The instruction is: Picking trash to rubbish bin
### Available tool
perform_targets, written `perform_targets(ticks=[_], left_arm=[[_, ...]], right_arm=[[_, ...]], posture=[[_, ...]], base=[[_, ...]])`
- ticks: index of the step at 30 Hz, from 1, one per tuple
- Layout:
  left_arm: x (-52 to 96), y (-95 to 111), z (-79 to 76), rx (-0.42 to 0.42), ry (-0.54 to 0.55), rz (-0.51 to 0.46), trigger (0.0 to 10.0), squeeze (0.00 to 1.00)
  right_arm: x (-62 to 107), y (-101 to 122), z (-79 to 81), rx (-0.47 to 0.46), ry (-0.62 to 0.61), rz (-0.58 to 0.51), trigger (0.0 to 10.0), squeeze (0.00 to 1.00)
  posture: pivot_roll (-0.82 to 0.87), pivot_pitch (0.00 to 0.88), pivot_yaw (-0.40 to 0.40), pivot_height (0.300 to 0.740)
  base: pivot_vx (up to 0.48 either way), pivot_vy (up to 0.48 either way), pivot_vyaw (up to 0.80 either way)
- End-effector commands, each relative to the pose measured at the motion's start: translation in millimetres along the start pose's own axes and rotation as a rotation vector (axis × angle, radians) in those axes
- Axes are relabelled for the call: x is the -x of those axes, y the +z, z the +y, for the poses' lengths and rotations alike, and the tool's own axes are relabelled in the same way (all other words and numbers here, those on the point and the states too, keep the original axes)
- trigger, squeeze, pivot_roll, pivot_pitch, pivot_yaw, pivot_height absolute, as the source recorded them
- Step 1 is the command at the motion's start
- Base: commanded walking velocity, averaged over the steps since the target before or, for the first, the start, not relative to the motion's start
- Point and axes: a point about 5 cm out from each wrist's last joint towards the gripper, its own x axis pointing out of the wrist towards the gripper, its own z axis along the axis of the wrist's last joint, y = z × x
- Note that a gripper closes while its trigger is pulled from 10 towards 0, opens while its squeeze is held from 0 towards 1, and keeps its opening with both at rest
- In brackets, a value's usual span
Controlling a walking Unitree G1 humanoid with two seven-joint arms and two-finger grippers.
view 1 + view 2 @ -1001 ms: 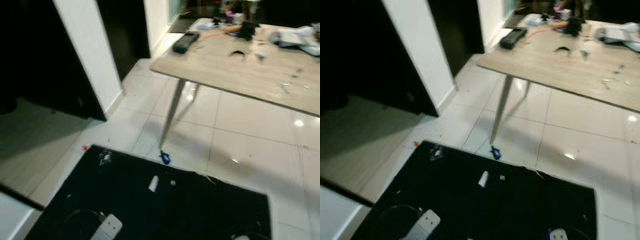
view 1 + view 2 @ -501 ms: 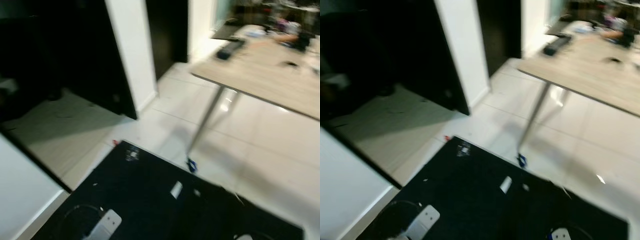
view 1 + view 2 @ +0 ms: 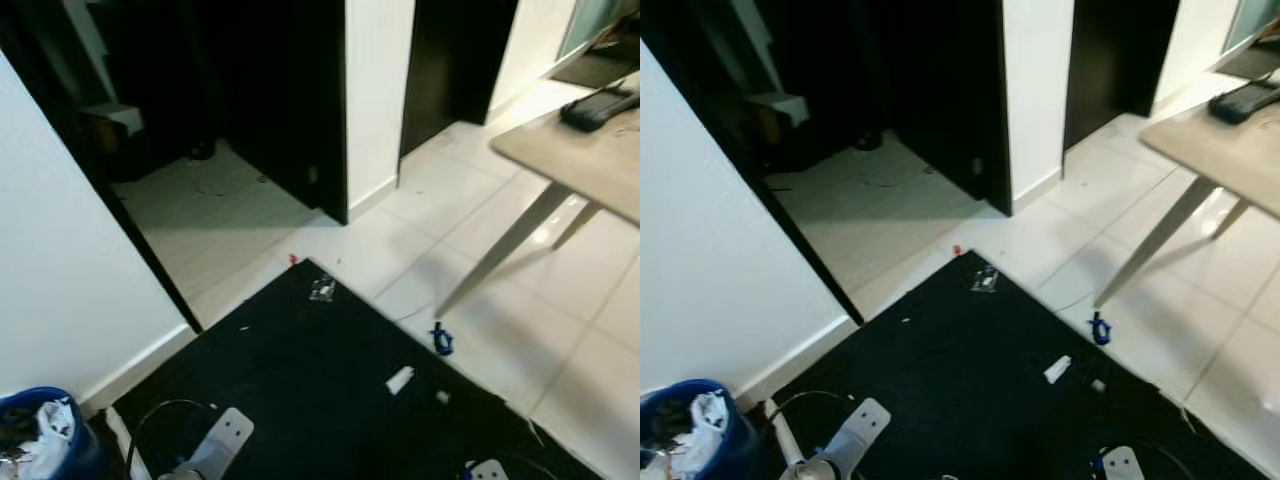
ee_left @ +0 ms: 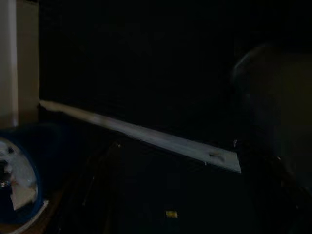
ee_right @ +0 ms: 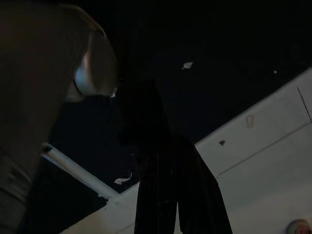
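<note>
A blue rubbish bin (image 3: 35, 440) with white trash inside stands at the lower left against a white wall; it is also in the left wrist view (image 4: 19, 180). Scraps lie on the black mat (image 3: 300, 380): a white piece (image 3: 399, 379), a tiny white bit (image 3: 441, 397) and a crumpled clear wrapper (image 3: 322, 289). A blue item (image 3: 441, 340) lies on the tiles at the mat's edge, and a red speck (image 3: 293, 260) at its corner. My left arm (image 3: 215, 445) and right arm (image 3: 485, 470) hang low over the mat. The right gripper (image 5: 176, 214) is shut, its dark fingers pressed together.
A wooden table (image 3: 580, 150) on slanted metal legs stands at the right, with a black remote (image 3: 598, 105) on it. Dark doorways flank a white wall section (image 3: 378, 90). A white wall (image 3: 70, 260) runs along the left.
The camera has swung left: the table slid to the right edge, and the blue bin and the left wall came into view. The scraps lie where they were.
</note>
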Motion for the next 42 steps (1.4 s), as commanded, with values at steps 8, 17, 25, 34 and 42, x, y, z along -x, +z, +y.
perform_targets(ticks=[8,17,25,34,42], left_arm=[[2.0,-10.4,0.6,0.013,0.008,0.018,10.0,0.0],[1.3,-13.8,-7.8,0.037,-0.003,0.012,10.0,0.0],[1.4,-15.7,-10.4,0.027,-0.009,0.013,10.0,0.0],[3.1,-20.6,-5.5,0.023,-0.009,0.032,10.0,0.0],[2.8,-21.0,-7.8,0.03,-0.017,0.036,10.0,0.0]], right_arm=[[0.3,16.0,4.6,0.017,0.016,-0.042,10.0,0.0],[0.9,26.4,6.1,0.058,0.023,-0.067,10.0,0.0],[1.2,31.6,6.8,0.068,0.024,-0.084,10.0,0.0],[1.3,32.9,7.5,0.066,0.022,-0.094,10.0,0.0],[0.8,26.5,9.7,0.069,0.025,-0.08,10.0,0.0]], posture=[[-0.08,0.0,0.086,0.74],[-0.06,0.0,0.055,0.74],[-0.06,0.004,0.062,0.74],[-0.06,0.009,0.071,0.74],[-0.07,0.006,0.075,0.74]], base=[[0.0,0.0,0.74],[0.0,0.0,0.74],[0.0,0.0,0.74],[0.0,0.0,0.73],[0.0,0.0,0.73]])
